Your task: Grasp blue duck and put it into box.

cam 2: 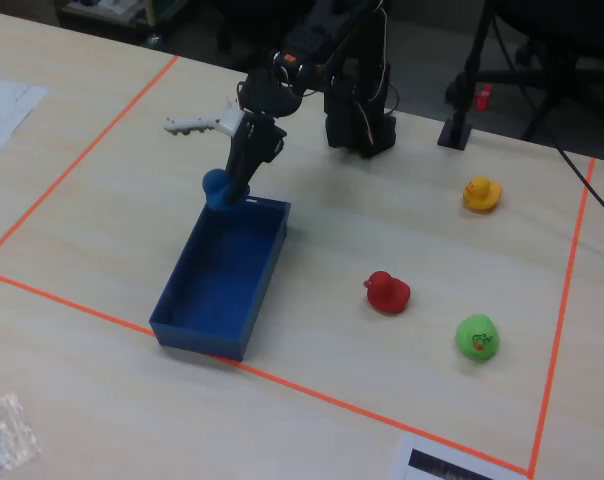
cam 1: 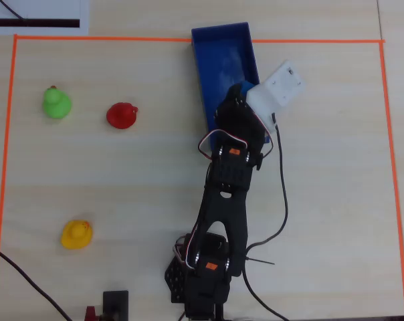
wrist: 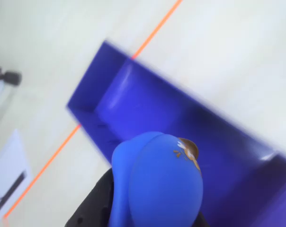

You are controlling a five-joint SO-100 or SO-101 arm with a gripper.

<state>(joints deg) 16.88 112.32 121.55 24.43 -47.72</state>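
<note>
In the fixed view, from left: the box [cam 2: 222, 285] lies open-topped inside the tape. At its far end your gripper [cam 2: 225, 193] pinches the duck [cam 2: 218, 187], fingers clamped on its body, holding it above the rim so that it can drop inside. Rightward, the red duck [cam 2: 387, 292], green duck [cam 2: 476, 336] and yellow duck [cam 2: 481, 193] sit well apart, untouched.

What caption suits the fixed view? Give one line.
Gripper holding small blue rubber duck above the long dark-blue open box.
</note>
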